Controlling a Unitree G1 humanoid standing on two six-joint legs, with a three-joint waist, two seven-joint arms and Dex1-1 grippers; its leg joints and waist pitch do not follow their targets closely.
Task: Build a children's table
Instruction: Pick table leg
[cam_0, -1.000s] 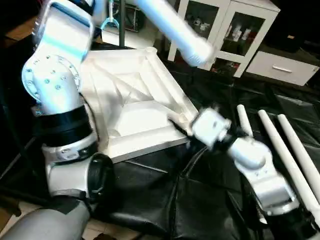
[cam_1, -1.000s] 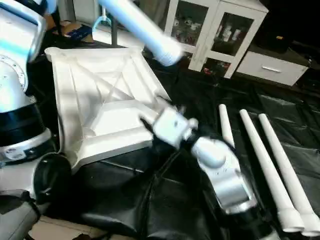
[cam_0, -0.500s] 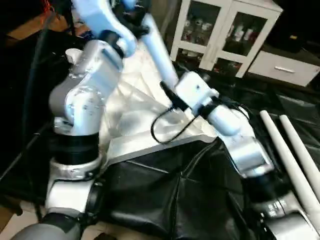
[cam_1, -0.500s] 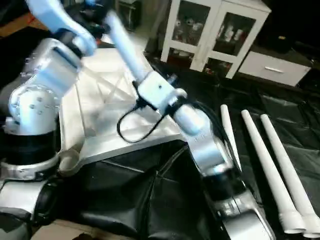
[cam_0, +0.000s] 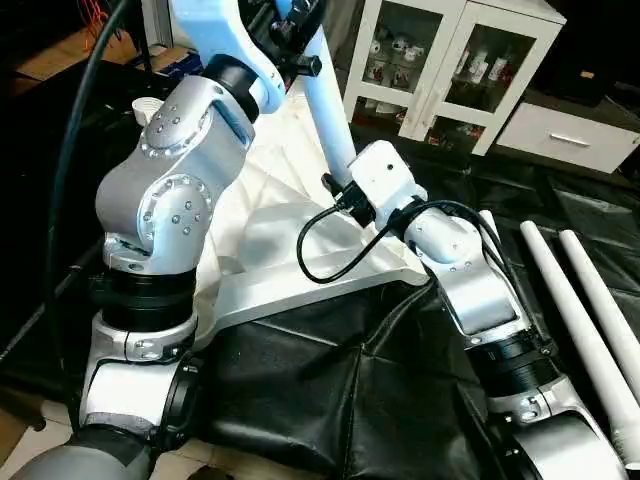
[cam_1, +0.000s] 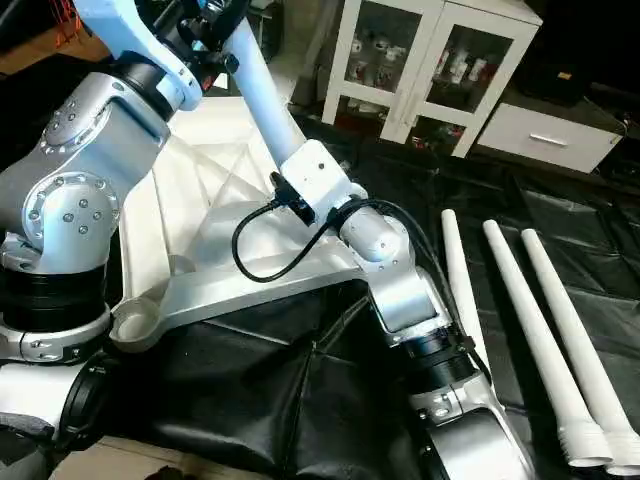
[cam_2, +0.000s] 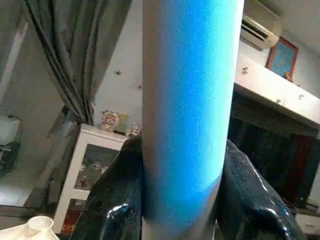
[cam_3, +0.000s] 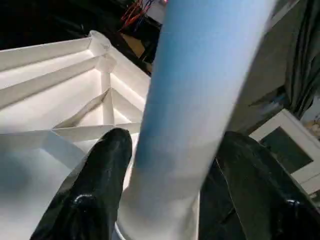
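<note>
- White plastic tabletop (cam_1: 200, 215) lies ribs-up on the black work surface (cam_1: 300, 390), at the left.
- One tube leg (cam_1: 262, 95) stands tilted over the tabletop's right side; three spare legs (cam_1: 545, 345) lie at the right.
- Left gripper (cam_2: 187, 200) clamps the leg high up; right gripper (cam_3: 170, 200) straddles its lower end, fingers not visibly pressing.
- Step in hand, likely: seating this leg; next needs alignment with a corner socket.
- Both forearms reach far, left raised.
</note>
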